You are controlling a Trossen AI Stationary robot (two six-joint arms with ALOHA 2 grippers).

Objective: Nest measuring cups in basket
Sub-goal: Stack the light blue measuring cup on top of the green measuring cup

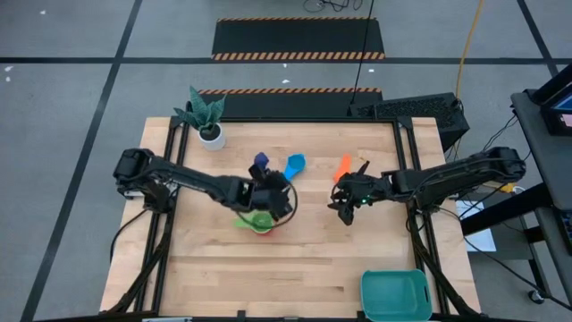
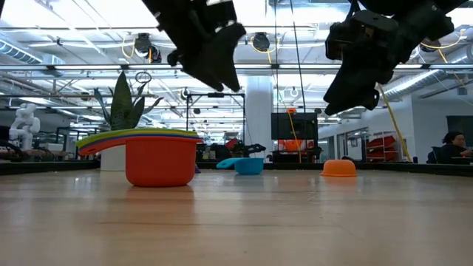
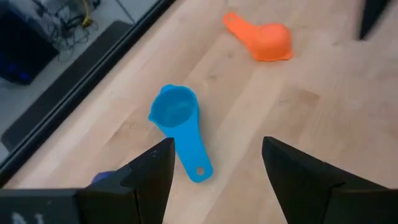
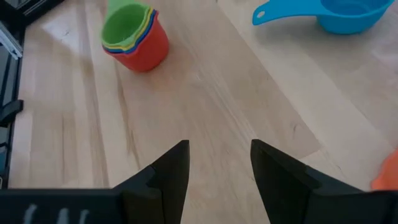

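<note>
A nested stack of measuring cups (image 1: 255,221), red outermost and green innermost (image 4: 134,34), stands on its base at the table's middle. A light blue cup (image 3: 177,118) stands upright farther back. An orange cup (image 3: 267,40) lies rim down to its right, and a navy cup (image 1: 260,162) sits to its left. The teal basket (image 1: 395,295) rests at the near right edge. My left gripper (image 3: 217,146) hovers open above the table just beyond the stack, slanting down toward the light blue cup. My right gripper (image 4: 217,146) hangs open in the air right of the stack, near the orange cup.
A white plant pot (image 1: 211,134) with a green plant stands at the far left corner. Bare wood (image 1: 295,268) lies between the stack and the basket. A black box (image 1: 416,109) sits beyond the far right edge.
</note>
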